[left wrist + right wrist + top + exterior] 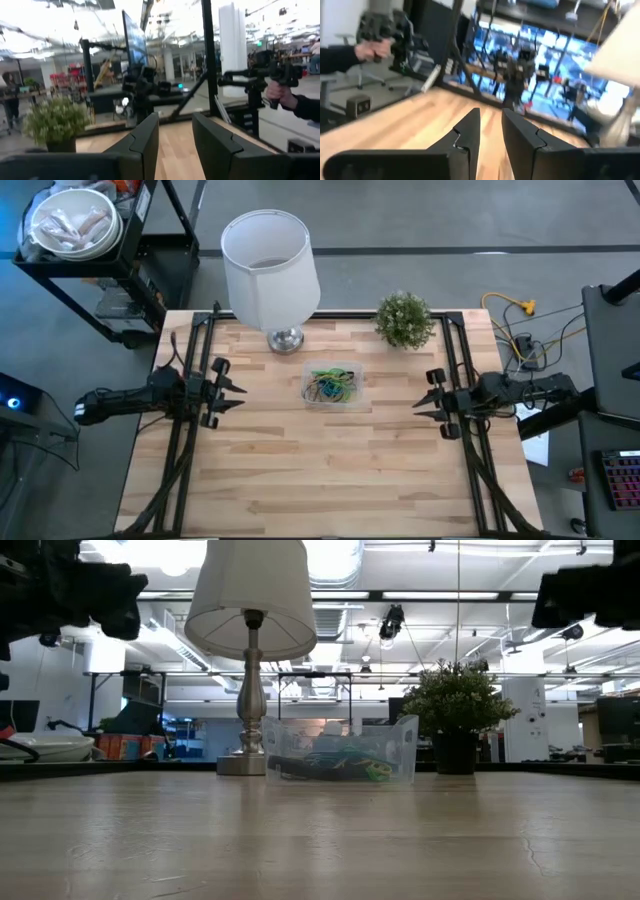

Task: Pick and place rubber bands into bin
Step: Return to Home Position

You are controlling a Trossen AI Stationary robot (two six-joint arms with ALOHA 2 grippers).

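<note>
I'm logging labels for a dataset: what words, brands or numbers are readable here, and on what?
None can be read.
The bin, lampshade and plant pot show no print.
The blue screens beyond the table are too blurred to read.

You're clearly running this in a robotics lab, not a home: bare concrete floor (450,220), exposed ceiling ducts (335,565) and strip lights (450,595), a black metal cart (150,255), a wood surface (330,470) boxed in by a black frame (452,345), plus a person's hand (280,94) gripping a control handle (280,70)
</note>
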